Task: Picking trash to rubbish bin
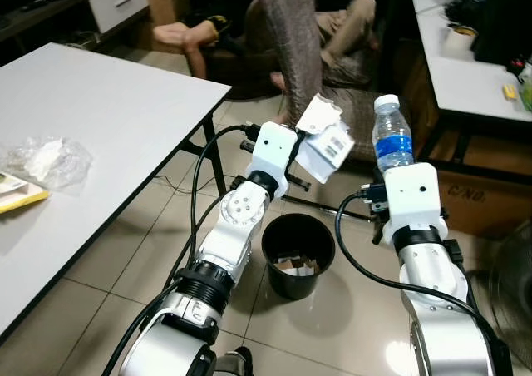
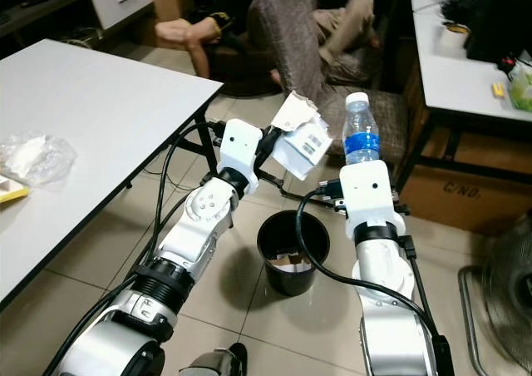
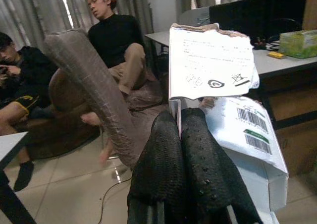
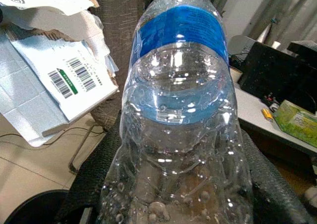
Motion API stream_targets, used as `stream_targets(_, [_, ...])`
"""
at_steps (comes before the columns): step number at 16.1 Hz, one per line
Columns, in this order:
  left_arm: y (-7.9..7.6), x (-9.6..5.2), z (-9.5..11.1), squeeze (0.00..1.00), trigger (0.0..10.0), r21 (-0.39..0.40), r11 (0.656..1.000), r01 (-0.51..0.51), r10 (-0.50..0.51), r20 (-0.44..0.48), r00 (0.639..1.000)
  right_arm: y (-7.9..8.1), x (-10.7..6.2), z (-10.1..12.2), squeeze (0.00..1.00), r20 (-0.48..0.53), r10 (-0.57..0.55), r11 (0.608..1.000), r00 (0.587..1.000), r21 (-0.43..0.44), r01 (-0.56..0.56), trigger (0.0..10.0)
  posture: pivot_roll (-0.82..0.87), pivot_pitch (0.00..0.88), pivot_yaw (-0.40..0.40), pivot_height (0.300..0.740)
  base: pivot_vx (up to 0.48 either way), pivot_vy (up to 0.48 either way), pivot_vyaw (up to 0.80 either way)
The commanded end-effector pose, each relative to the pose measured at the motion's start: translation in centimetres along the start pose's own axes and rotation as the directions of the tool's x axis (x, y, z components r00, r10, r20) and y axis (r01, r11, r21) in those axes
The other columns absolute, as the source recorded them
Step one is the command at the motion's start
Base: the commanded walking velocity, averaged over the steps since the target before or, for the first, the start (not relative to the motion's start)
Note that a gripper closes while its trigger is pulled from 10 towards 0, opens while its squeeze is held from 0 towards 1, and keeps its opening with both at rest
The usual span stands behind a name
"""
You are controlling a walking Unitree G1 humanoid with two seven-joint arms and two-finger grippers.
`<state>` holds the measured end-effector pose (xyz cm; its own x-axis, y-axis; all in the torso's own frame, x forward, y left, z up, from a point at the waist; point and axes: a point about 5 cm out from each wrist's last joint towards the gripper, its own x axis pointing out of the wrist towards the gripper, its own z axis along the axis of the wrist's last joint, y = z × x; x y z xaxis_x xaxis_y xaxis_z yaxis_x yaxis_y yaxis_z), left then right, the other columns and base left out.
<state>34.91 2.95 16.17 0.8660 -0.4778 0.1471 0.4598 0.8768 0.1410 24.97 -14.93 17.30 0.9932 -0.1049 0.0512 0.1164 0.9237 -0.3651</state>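
Head eyes look down at the bin [image 1: 298,255]; wrist cameras look along fingers.

The clear plastic water bottle with a blue label [image 4: 178,120] runs off the right wrist view's upper and lower edges, hiding the right gripper's [image 1: 397,170] jaws. The torn white cardboard box with barcode labels [image 3: 233,135] is cut by the left edge. Its small print is unreadable. The black round rubbish bin's [image 1: 298,259] contents are indistinct.

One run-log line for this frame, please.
left gripper: holds torn box | right gripper: holds bottle | bin: below, between arms
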Motion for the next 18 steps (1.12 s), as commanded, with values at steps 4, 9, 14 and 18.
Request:
stream_targets(4, [-0.20,-0.10,-0.23,0.00,0.0,0.005,1.000,0.019,-0.019,-0.007,1.000,-0.09,-0.03,0.34,0.00,0.019,-0.006,1.000,1.000,0.008,0.006,10.0,0.04,0.087,0.029,0.740,0.326,0.000,0.00])
stream_targets(9, [-0.59,-0.21,-0.41,0.00,0.0,0.006,0.999,0.052,-0.052,-0.013,0.999,-0.07,-0.02,0.36,0.00,0.019,-0.008,1.000,1.000,0.008,0.008,10.0,0.04,0.087,0.031,0.740,0.388,0.000,0.00])
stream_targets(14, [-1.01,-0.35,-0.82,0.00,0.0,0.003,0.996,0.087,-0.087,-0.033,0.996,-0.51,-0.01,0.06,0.00,0.006,-0.043,0.999,0.999,0.006,0.043,10.0,0.04,0.089,0.032,0.740,0.418,0.000,0.00])
stream_targets(18, [-1.09,-0.47,-1.10,0.00,0.0,0.008,0.995,0.101,-0.100,-0.047,0.994,-0.65,-0.06,0.00,0.00,0.003,-0.054,0.999,0.999,0.005,0.054,10.0,0.04,0.090,0.036,0.740,0.400,0.000,0.00])
